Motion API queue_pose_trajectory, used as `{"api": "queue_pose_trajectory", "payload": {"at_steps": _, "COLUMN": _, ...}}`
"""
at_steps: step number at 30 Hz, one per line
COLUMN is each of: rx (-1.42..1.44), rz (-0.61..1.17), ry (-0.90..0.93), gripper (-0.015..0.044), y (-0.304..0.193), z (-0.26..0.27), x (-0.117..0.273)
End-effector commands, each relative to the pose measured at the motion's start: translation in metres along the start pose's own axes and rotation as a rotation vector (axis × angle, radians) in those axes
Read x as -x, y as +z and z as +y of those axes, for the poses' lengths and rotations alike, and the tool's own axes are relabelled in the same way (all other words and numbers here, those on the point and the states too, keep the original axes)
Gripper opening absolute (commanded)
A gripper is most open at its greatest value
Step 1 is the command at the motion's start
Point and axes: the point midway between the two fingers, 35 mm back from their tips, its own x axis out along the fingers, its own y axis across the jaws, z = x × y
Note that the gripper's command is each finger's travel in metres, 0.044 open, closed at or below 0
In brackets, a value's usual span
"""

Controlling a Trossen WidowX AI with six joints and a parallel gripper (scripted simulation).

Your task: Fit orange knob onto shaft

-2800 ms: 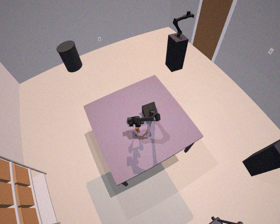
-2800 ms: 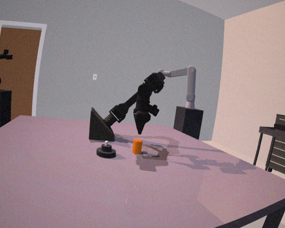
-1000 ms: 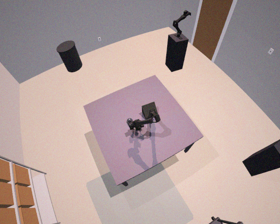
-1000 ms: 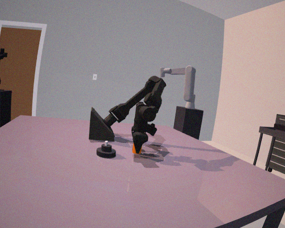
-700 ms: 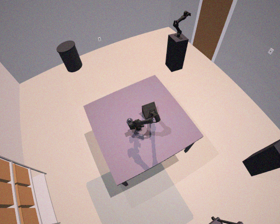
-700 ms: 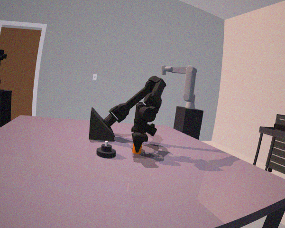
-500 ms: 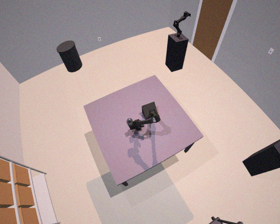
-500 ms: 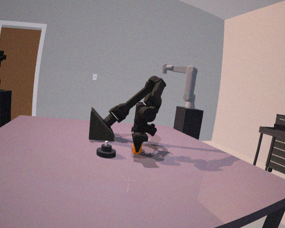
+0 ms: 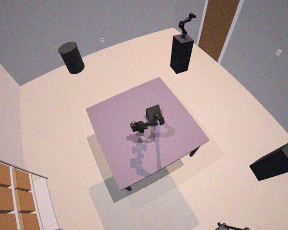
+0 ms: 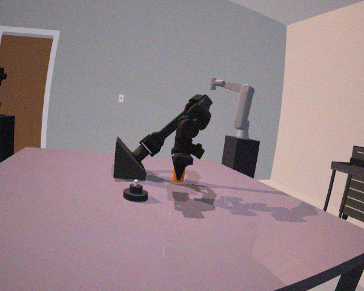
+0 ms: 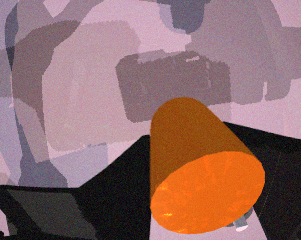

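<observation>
The orange knob (image 10: pixel 175 178) (image 11: pixel 207 192) is between the fingers of my gripper (image 10: pixel 178 174) (image 11: pixel 185 135), which is shut on it. The knob looks about upright and a little above the table. Its underside and hole are hidden. The round black pedestal (image 10: pixel 135 196) stands on the table to the left of the knob in the exterior view, apart from it. Its silver shaft (image 10: pixel 135 182) (image 11: pixel 241 223) points up; in the wrist view it peeks out past the knob's lower right edge, with most of the pedestal hidden. The shaft's flat side cannot be made out. The top view shows the pedestal but not the knob.
The arm's dark wedge-shaped base (image 9: pixel 152 110) (image 10: pixel 127 165) stands on the purple table (image 9: pixel 124 104) (image 10: pixel 82 244), behind the pedestal in the exterior view. Arm shadows lie across the table. Other arms on dark stands, a drum and shelves stand away from the table.
</observation>
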Motion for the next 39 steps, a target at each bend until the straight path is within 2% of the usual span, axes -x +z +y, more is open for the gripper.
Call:
{"api": "queue_pose_trajectory", "payload": {"at_steps": 1, "rx": 0.004, "rz": 0.003, "ry": -0.006, "gripper": 0.0, "y": 0.002, "z": -0.001, "x": 0.022}}
{"api": "queue_pose_trajectory", "payload": {"at_steps": 12, "rx": 0.003, "rz": -0.004, "ry": -0.003, "gripper": 0.0, "y": 0.009, "z": 0.008, "x": 0.079}}
{"api": "queue_pose_trajectory", "payload": {"at_steps": 20, "rx": 0.002, "rz": -0.005, "ry": -0.025, "gripper": 0.0, "y": 0.008, "z": 0.009, "x": 0.083}}
{"api": "queue_pose_trajectory", "payload": {"at_steps": 39, "rx": -0.006, "rz": -0.005, "ry": -0.347, "gripper": 0.0, "y": 0.0, "z": 0.024, "x": 0.112}}
